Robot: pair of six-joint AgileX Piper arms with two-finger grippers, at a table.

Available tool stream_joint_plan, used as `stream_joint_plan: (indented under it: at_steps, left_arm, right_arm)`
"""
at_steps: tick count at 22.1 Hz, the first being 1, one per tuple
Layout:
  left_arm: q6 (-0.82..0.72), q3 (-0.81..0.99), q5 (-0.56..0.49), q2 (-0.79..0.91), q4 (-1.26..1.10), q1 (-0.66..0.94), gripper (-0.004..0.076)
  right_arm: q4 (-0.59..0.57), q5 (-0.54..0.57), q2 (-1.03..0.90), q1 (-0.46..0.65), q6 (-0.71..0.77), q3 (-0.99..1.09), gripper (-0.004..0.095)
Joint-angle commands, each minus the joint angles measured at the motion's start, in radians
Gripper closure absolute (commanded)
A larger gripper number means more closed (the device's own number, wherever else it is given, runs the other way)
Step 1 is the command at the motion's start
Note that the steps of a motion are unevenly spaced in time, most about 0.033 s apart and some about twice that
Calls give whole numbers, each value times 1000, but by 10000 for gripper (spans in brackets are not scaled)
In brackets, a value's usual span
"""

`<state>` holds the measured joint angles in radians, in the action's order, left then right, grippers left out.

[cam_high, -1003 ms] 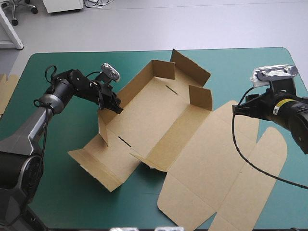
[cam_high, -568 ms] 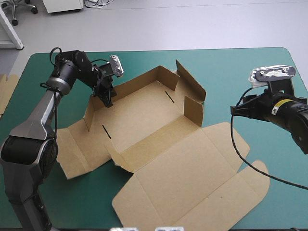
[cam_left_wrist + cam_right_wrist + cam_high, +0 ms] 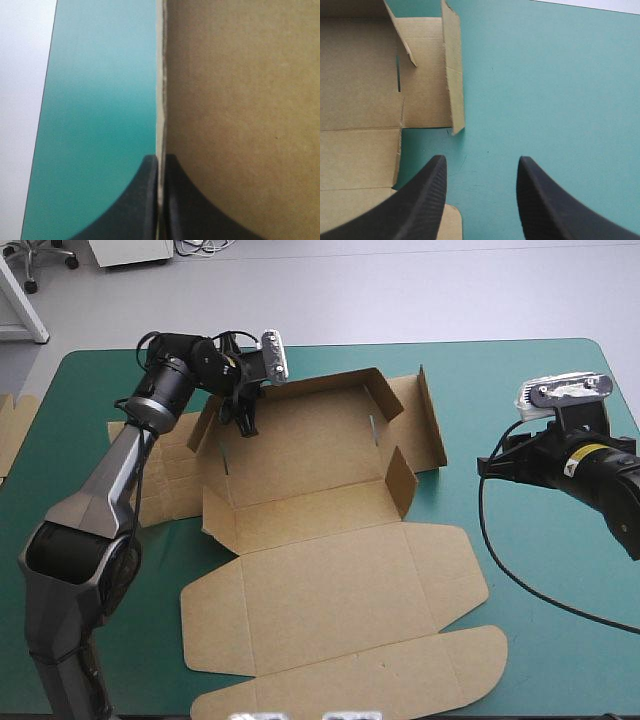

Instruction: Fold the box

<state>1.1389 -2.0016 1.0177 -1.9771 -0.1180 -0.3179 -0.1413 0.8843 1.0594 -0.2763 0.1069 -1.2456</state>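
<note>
The left tool [image 3: 245, 422], pinching the box [image 3: 320, 490] by its far wall at upper left, has swung the sheet round since earlier: tray now upper centre of the bench [image 3: 570, 640], lid flat below. The right tool [image 3: 481, 161], spread, hangs clear at right. The box looks squared up, likely for tucking walls.

Brown box [image 3: 300, 455] sits half-formed, an open tray at the table's [image 3: 520, 370] 12 o'clock. Walls are up, slots showing, and the lid [image 3: 340, 590] lies flat out toward 6 o'clock.
</note>
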Motion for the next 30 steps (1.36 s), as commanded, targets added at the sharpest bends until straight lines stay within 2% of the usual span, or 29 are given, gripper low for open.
stream_joint_plan:
  at_steps: [1, 2, 4, 7, 8, 11, 17, 22, 25, 27, 30]
  left_arm:
    - [-119, 4, -79, 149, 49, -83, 734]
    - [-127, 27, -90, 170, 67, -103, 734]
    - [-229, 167, -180, 271, 217, -179, 734]
    - [-299, 364, -310, 379, 327, -273, 734]
    - [-374, 439, -360, 418, 401, -303, 734]
    - [-598, 574, -420, 498, 566, -356, 734]
    - [-840, 660, -401, 548, 753, -435, 734]
    - [-1029, 678, -293, 548, 968, -551, 734]
    - [-1038, 678, -251, 557, 980, -592, 734]
    - [-1038, 680, -241, 561, 978, -601, 734]
    - [-1057, 726, -264, 565, 1005, -601, 734]
  right_arm:
    - [-50, -74, -13, 11, -3, -43, 494]
    - [-52, -76, -8, 19, -3, -51, 494]
    - [-44, -72, 22, 44, -8, -92, 494]
    - [-48, -48, 62, 46, -14, -155, 494]
    - [-46, -29, 78, 46, -19, -187, 494]
    - [-26, 7, 125, 46, -38, -264, 494]
    - [-12, 100, 228, 46, -63, -394, 494]
    - [-14, 124, 333, 46, -89, -509, 494]
    - [-8, 136, 411, 51, -91, -571, 494]
    - [116, 127, 465, 107, -113, -621, 494]
    - [361, 150, 558, 248, -204, -693, 494]
